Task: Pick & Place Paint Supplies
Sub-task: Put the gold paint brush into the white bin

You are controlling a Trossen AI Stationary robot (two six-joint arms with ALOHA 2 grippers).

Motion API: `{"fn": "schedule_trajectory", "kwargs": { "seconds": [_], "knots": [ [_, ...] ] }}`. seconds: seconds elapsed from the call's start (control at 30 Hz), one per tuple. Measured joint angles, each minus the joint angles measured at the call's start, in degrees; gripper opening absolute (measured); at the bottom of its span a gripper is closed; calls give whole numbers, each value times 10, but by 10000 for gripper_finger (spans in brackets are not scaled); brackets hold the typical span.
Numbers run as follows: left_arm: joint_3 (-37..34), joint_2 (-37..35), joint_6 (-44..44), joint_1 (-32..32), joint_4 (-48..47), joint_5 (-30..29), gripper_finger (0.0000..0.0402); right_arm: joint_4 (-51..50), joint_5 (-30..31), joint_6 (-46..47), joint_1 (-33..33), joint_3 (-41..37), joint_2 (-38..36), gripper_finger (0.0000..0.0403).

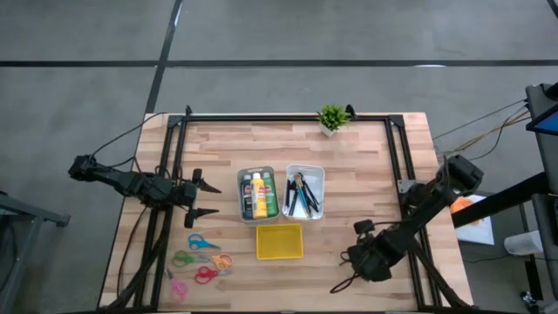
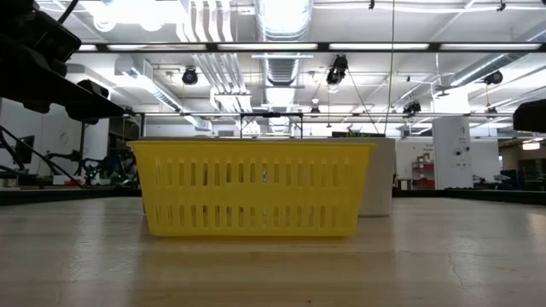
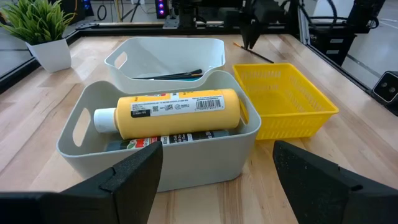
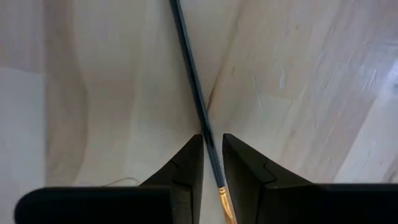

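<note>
**Setting: robotics lab in an open industrial hall**

From my remote station I log this place as a lab or test floor, not a home or shop. Evidence, item by item:

- Ceiling [image 2: 281, 34]: exposed round ducting, pipes and long strip lights, seen in the low view.
- Floor [image 1: 78, 87]: bare grey concrete crossed by dark taped or painted lines, seen from above.
- Workbench [image 1: 366, 148]: pale butcher-block top inside a black metal frame [image 1: 288, 116], with cables trailing off both sides.
- Background: white columns, further dark rigs and stands along the far walls.
- Equipment: I see electronics with small lit indicators [image 3: 160, 6] beyond the bench's far edge.
</note>
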Motion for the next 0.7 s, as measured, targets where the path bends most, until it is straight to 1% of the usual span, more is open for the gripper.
{"fn": "schedule_trajectory", "kwargs": {
  "seconds": [0.23, 0.6, 0.7],
  "knots": [
    [0, 0, 0, 0, 0, 0, 306, 9, 5, 0, 0, -3, 20, 57],
    [0, 0, 0, 0, 0, 0, 306, 31, 5, 0, 0, -23, 4, 56],
    [0, 0, 0, 0, 0, 0, 306, 31, 5, 0, 0, -23, 4, 49]
  ]
}}
